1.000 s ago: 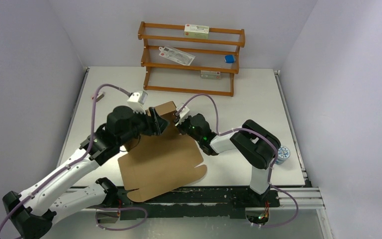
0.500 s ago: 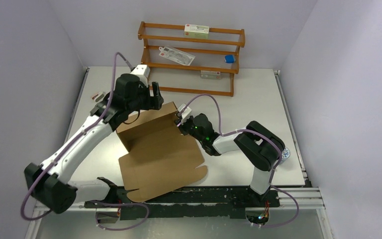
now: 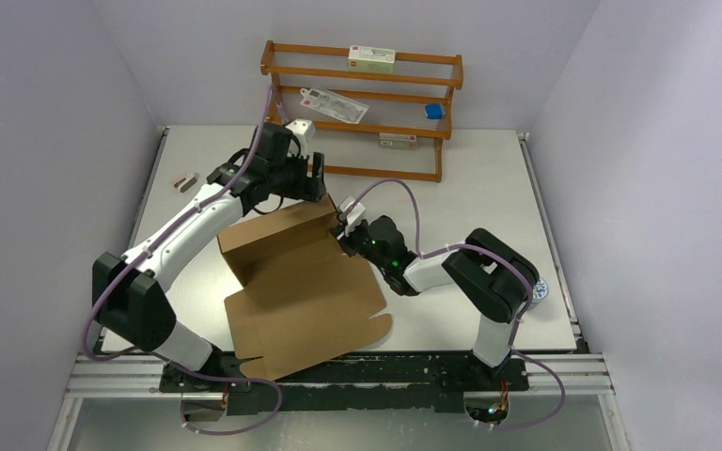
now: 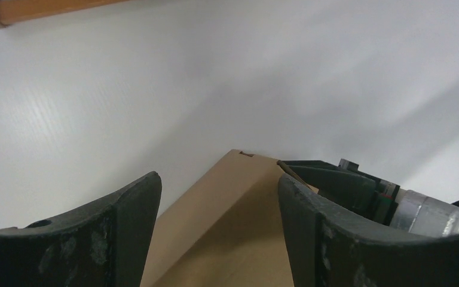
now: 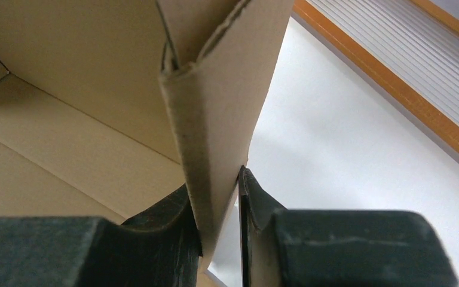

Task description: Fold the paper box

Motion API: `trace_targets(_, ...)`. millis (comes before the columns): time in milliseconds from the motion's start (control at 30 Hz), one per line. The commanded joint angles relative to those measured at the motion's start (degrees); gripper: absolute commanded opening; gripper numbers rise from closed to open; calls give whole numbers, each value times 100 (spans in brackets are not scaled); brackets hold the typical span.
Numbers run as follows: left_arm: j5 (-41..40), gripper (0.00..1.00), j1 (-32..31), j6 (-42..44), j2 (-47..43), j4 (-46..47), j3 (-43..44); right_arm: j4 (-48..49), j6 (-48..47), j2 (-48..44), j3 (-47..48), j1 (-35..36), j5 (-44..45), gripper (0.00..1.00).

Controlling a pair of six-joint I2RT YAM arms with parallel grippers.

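Note:
The paper box (image 3: 291, 291) is a brown cardboard sheet lying mid-table, its far wall folded up. My right gripper (image 3: 344, 225) is shut on the doubled right end of that wall. In the right wrist view the folded cardboard (image 5: 215, 119) stands pinched in my right gripper (image 5: 218, 209). My left gripper (image 3: 318, 180) hovers open just behind the raised wall, touching nothing. In the left wrist view, my left gripper (image 4: 218, 203) has its fingers spread apart, with the box's top edge (image 4: 233, 227) below and between them and the right gripper's body (image 4: 346, 185) beside it.
An orange-brown wooden rack (image 3: 357, 170) stands at the back, holding white cartons (image 3: 371, 59) and a small blue item (image 3: 433, 111). A small object (image 3: 185, 180) lies at the far left, and a round blue-white thing (image 3: 536, 289) sits by the right arm's elbow.
My left arm has swung from the box's raised wall to a spot behind it, nearer the rack, with its jaws open. The right gripper has kept its pinch.

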Motion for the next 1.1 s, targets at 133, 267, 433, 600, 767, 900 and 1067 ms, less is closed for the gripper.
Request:
trace_targets(133, 1009, 73, 62, 63, 201, 215, -305, 233, 513, -48, -288, 155, -208, 21)
trace_targets(267, 1320, 71, 63, -44, 256, 409, -619, 506, 665, -78, -410, 162, 134, 22)
trace_targets(433, 1641, 69, 63, -86, 393, 427, -716, 733, 735, -94, -491, 167, 206, 29)
trace_targets(600, 1469, 68, 63, -20, 351, 350, -726, 1176, 891, -58, -638, 162, 480, 32)
trace_targets(767, 1542, 68, 63, -25, 424, 321, -710, 1301, 955, -54, -601, 160, 630, 39)
trace_targets(900, 1582, 67, 63, -26, 449, 314, -722, 1489, 1011, -58, -607, 162, 776, 39)
trace_targets(1067, 1660, 66, 63, -30, 445, 329, -727, 1759, 1079, -52, -640, 162, 1000, 37)
